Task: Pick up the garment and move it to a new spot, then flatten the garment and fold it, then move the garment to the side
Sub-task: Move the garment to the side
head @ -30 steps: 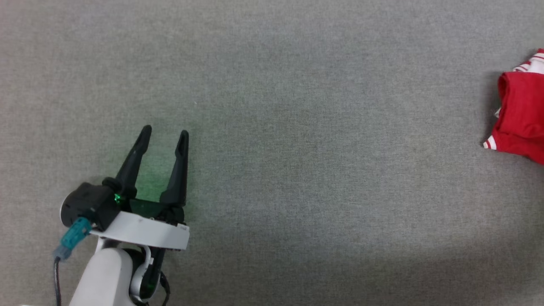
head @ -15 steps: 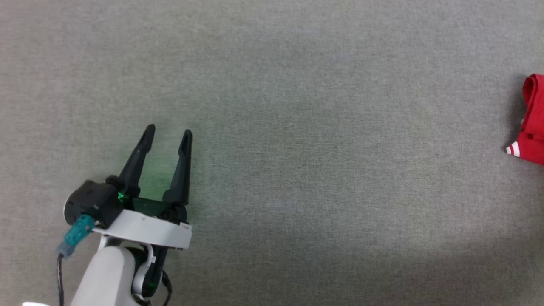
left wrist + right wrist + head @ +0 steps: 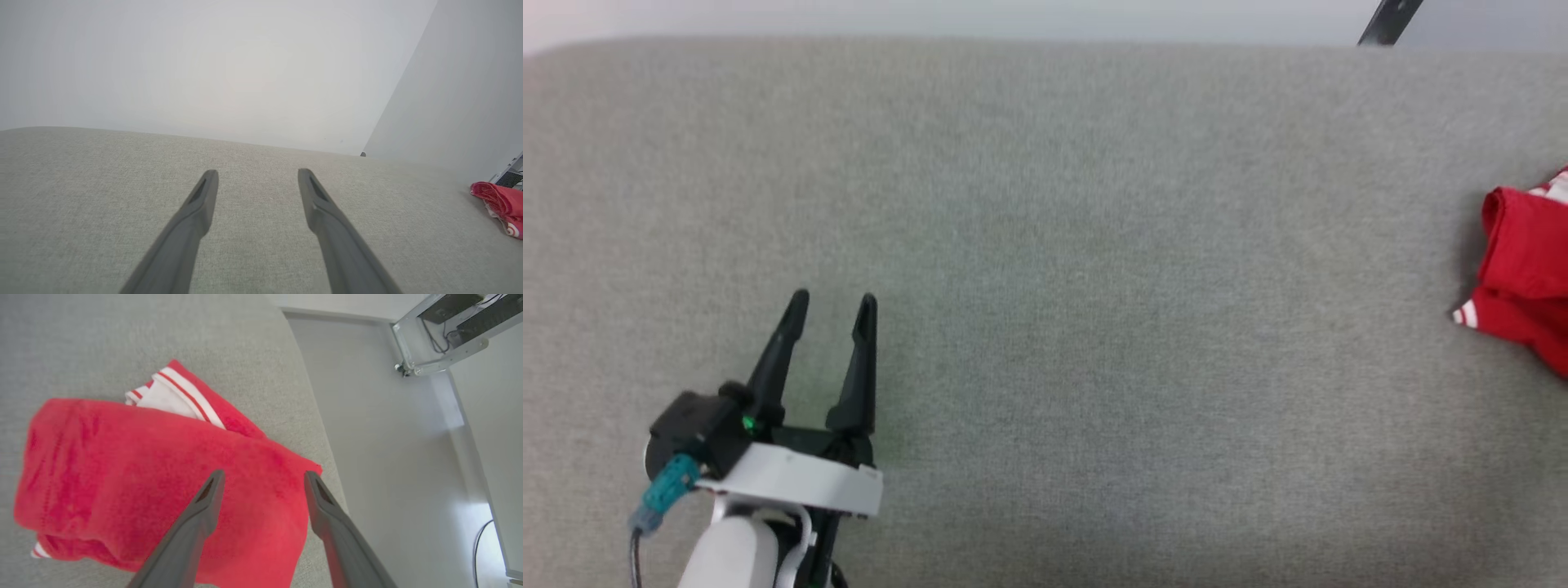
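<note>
— Left tool (image 3: 833, 299)?
— Fingers spread, empty, above the grey surface (image 3: 1094, 245), well apart from the garment (image 3: 1523, 261).
— Right tool (image 3: 264, 474)?
— Also spread, holding nothing, pointing at the folded red garment, which lies near the surface's right edge, a white striped sleeve (image 3: 175, 396) showing.

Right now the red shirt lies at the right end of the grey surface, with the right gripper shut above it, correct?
Not shut: the right wrist view shows the right gripper open above the garment. The rest is right.
</note>
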